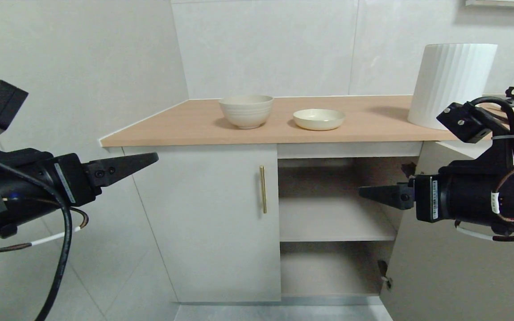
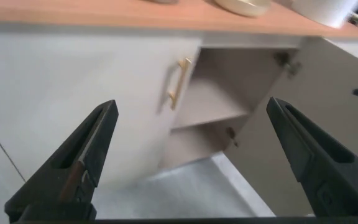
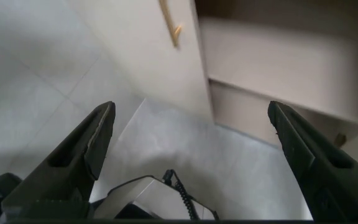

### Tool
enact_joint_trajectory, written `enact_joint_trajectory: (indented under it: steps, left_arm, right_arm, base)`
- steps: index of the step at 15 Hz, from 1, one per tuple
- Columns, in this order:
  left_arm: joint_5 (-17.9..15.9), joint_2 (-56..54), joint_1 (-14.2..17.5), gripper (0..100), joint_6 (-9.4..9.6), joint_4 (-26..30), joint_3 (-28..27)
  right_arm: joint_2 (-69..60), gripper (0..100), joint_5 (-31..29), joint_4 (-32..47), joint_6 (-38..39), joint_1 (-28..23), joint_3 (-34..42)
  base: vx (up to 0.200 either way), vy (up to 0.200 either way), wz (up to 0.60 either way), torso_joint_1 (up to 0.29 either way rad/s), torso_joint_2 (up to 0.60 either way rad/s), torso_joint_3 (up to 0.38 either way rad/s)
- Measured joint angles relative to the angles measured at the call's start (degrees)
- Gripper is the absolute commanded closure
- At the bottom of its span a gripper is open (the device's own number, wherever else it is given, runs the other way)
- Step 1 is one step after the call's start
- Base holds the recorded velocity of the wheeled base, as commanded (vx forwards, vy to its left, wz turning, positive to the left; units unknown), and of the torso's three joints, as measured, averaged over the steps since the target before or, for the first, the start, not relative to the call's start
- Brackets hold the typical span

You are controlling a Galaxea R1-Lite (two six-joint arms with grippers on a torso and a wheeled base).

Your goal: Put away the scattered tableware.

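Left gripper (image 2: 191, 102) and right gripper (image 3: 190, 106) hang, jaws spread wide, before the open cabinet (image 1: 208, 223); bowl (image 1: 246, 111) and plate (image 1: 319, 119) sit apart on the counter (image 1: 185, 127)

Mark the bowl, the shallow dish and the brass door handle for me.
bowl (image 1: 246, 113), head view, ribbed outer wall.
shallow dish (image 1: 318, 118), head view, its inside.
door handle (image 1: 263, 189), head view, middle of the bar.

No writing can be read anywhere. A narrow white sticker (image 1: 64, 183) on the black body of the left gripper (image 1: 150, 158) is too small to read. So are the white printed sticker (image 1: 434, 199) and the small white cable tag (image 1: 494, 202) on the right gripper (image 1: 366, 192).
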Motion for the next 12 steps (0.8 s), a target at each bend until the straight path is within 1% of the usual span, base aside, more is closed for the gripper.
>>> enact_joint_trajectory:
  steps: [7,12]
  left_arm:
    - [0.0,0.88,0.06,0,-0.13,-0.24,0.0]
    - [0.0,0.79,0.04,0,-0.52,-0.29,0.0]
  right_arm:
    - [-2.17,0,0.37,0.05,0.9,1.72,0.3]
    - [-3.17,0,0.83,-0.89,0.63,1.88,1.9]
  base:
    - [0.2,0.0,0.0,0.002,0.0,0.002]
    - [0.0,0.0,0.0,0.0,0.0,0.0]
